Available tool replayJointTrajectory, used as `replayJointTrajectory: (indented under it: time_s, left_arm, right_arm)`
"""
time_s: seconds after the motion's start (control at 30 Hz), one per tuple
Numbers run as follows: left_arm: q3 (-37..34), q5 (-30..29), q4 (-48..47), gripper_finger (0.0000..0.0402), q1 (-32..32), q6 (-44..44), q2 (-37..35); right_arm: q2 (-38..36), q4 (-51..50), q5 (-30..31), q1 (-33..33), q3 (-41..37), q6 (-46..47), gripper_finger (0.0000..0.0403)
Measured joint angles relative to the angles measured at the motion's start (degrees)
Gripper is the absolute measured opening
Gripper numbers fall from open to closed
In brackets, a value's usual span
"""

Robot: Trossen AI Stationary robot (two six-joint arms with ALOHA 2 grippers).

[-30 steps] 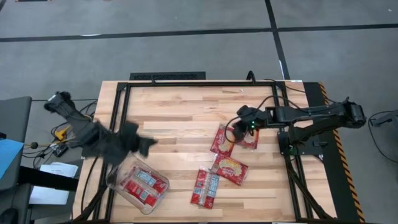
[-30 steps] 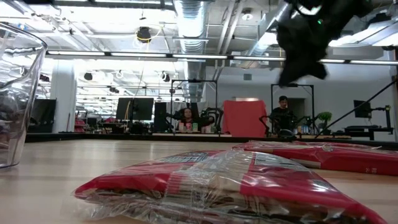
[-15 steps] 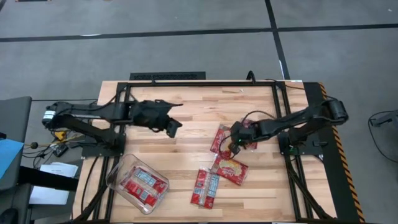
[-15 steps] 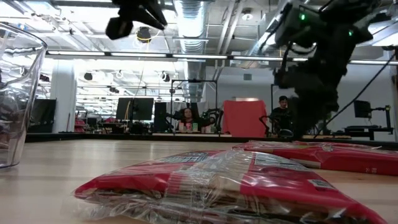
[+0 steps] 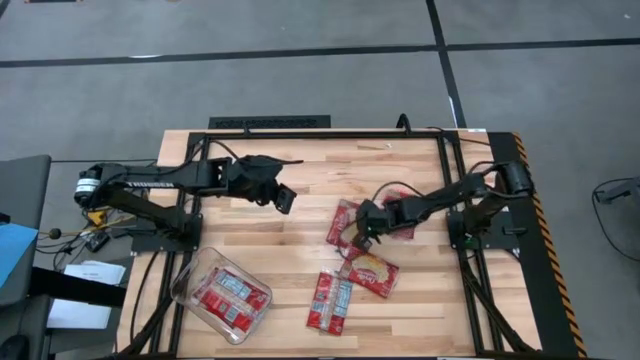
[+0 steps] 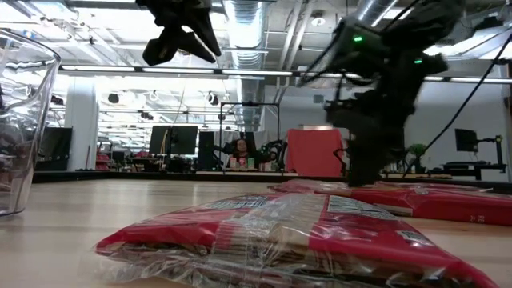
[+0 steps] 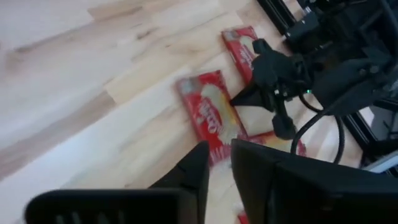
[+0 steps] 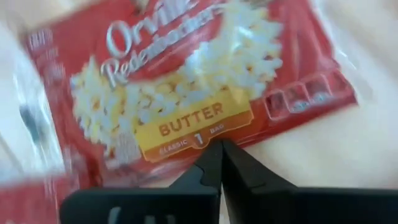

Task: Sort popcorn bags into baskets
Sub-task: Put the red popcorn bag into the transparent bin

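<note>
Several red popcorn bags lie flat on the wooden table: one [image 5: 343,222] under my right gripper, one [image 5: 400,226] partly under the right arm, and two nearer the near edge [image 5: 370,272] [image 5: 330,302]. The low view has a bag [image 6: 272,236] in front. The clear tub [image 5: 222,295] stands near the near-left corner with red packets inside. My right gripper [image 5: 362,233] [image 8: 221,152] is shut and down at the first bag [image 8: 186,81]. My left gripper [image 5: 286,198] [image 7: 221,165] hangs shut in the air over the table's left-middle, holding nothing. My right gripper touches the bag with its shut fingertips [image 8: 211,158] at the long edge below the "BUTTER" label [image 8: 199,130]. It comes down from above, slanting in from the table's right. The bag lies flat on the table.
Black frame rails run along the table's far, left and right edges [image 5: 320,135]. Bare wood lies between the tub and the bags and across the far half of the table. People sit at desks in the room beyond the table [image 6: 238,152].
My left gripper has swung from over the tub toward the far edge and the right, and now hangs over the left-middle. My right gripper has moved left and down onto the bag, and the bag has slid a little toward the table's left.
</note>
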Motion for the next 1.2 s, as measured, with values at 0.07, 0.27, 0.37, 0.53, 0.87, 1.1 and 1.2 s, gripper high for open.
replayJointTrajectory:
  time_s: [0.07, 0.27, 0.37, 0.53, 0.87, 1.1, 1.2]
  left_arm:
    - [0.00, -0.07, -0.01, 0.0077, 0.42, 0.72, 0.02]
    - [0.08, 1.10, 0.61, 0.0140, 1.89, 3.72, 1.45]
    - [-0.11, 3.40, 0.46, 0.0164, 3.46, 8.16, 2.38]
    - [0.05, 13.13, 7.11, 0.0172, 9.96, 15.31, 5.99]
    - [0.00, 35.93, 14.01, 0.0165, 20.61, 20.86, 23.87]
    - [0.01, 42.88, 24.19, 0.0220, 20.30, 20.14, 33.68]
    - [0.03, 42.52, 24.16, 0.0259, 20.22, 18.44, 35.36]
  right_arm:
    - [1.16, 1.61, -0.16, -2.67, 1.87, -2.48, 0.0035]
    - [4.49, 7.25, -6.15, -10.20, 6.90, -9.25, 0.0027]
    - [1.11, 6.68, -9.08, -11.13, 9.57, -12.81, 0.0018]
    - [-7.16, 4.54, -9.43, -8.76, 9.38, -14.40, 0.0015]
    - [-6.82, 4.89, -3.77, 1.53, 4.52, -8.09, 0.0017]
    - [-2.92, 5.95, 0.45, 5.58, 3.39, -4.00, 0.0033]
    - [-0.46, 8.58, 0.83, 6.28, 3.41, -3.04, 0.0038]
